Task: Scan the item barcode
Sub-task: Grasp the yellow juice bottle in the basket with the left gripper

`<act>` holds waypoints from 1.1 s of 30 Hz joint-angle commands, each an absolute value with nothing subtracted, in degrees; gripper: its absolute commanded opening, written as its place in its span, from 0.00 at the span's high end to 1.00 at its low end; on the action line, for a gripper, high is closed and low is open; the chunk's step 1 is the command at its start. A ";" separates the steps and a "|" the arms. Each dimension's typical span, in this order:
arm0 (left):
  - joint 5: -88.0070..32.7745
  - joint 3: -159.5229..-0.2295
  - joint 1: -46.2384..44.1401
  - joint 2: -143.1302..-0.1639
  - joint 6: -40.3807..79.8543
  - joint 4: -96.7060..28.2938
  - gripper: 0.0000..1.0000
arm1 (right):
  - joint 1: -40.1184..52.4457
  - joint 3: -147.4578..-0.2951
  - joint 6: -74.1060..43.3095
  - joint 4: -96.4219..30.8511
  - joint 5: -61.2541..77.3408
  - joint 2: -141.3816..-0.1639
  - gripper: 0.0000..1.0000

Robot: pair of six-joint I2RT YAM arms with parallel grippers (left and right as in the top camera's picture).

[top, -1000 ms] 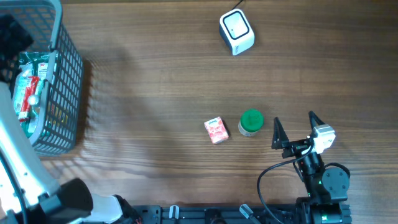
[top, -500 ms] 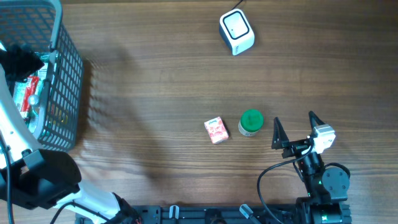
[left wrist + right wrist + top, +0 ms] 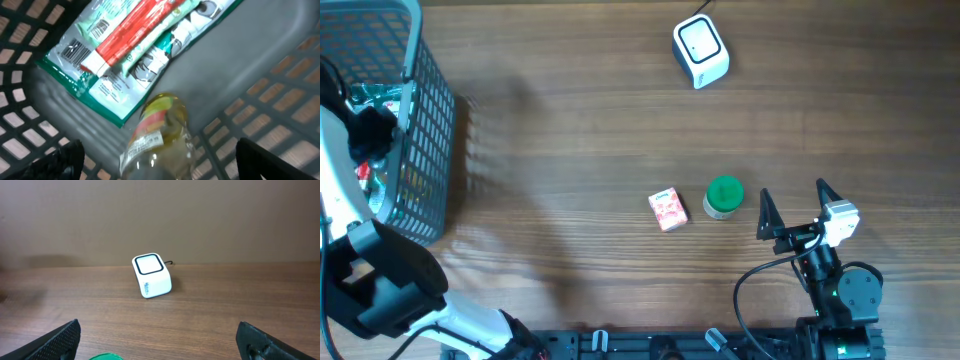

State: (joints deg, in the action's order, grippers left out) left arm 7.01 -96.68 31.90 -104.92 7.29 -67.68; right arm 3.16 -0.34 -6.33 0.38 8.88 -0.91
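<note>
A: Grey mesh basket (image 3: 420, 120) at the left end of the wooden bench (image 3: 570, 150). And the left hand?

B: Down inside that basket. Left hand (image 3: 160, 167) released, fingers (image 3: 60, 160) spread wide on either side of a clear bottle (image 3: 155, 135). Not touching it.

A: Bottle's pose?

B: Standing upright on the basket floor, with a yellow, red and green label and small print showing. Just beside a green-edged packet (image 3: 130, 45) with a red stripe, barcode lines showing near 1 end.

A: Right hand?

B: Right hand (image 3: 793, 200) low at the near right of the bench, likewise released, nothing between its fingers. Pointing toward the white scanner (image 3: 701, 52) at the far edge.

A: Anything else out on the wood?

B: 2 items side by side near the right hand: a pink carton (image 3: 667, 209) and a green-lidded jar (image 3: 724, 197), close together but apart. Both well apart from scanner and basket.
</note>
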 commanded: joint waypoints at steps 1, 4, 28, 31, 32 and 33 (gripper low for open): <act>6.02 -94.43 31.73 -105.06 6.15 -66.59 0.12 | 2.98 -0.30 -6.02 0.58 8.45 -0.80 0.00; 6.00 -94.26 31.79 -105.06 6.20 -66.32 0.19 | 2.98 -0.30 -6.00 0.56 8.45 -0.80 0.00; 5.80 -88.03 31.79 -105.06 6.22 -60.40 0.75 | 2.98 -0.30 -6.02 0.58 8.45 -0.80 0.00; 5.78 -88.03 31.79 -105.03 6.22 -60.42 0.79 | 2.98 -0.30 -6.02 0.58 8.45 -0.80 0.00; 5.78 -88.03 31.79 -105.01 6.22 -60.40 0.80 | 2.98 -0.30 -6.04 0.56 8.45 -0.80 0.00; 5.78 -88.03 31.79 -105.01 6.22 -60.40 0.81 | 2.98 -0.30 -6.02 0.58 8.45 -0.80 0.00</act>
State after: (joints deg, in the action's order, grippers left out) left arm 5.98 -88.68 31.88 -104.79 6.33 -60.12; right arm 3.16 -0.36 -6.33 0.38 8.88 -0.91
